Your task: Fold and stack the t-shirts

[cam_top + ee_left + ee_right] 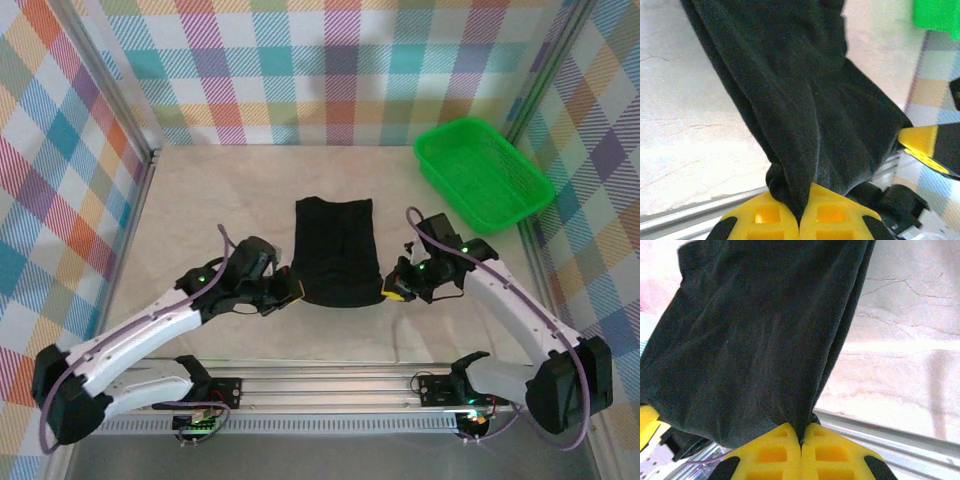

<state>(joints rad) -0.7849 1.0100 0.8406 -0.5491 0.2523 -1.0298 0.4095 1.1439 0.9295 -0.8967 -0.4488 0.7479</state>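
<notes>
T-shirt (335, 248) at centre of surface (200, 190), narrowed to long strip. Left pincer (291, 289) pinching its 7 o'clock corner, right pincer (392, 290) its 5 o'clock corner. Likely left: crosswise fold, stacking. Green basket (483, 172) at 2 o'clock.

Even, bright light is seen throughout, with faint shadows. The table (685, 150) is washed out by glare in both wrist views; the basket (937, 15) is blurred, t-shirt (750, 340) folds dimly rendered.

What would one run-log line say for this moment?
left fingers: shut on t-shirt near-left corner | right fingers: shut on near-right corner | green basket: far right, apart
</notes>
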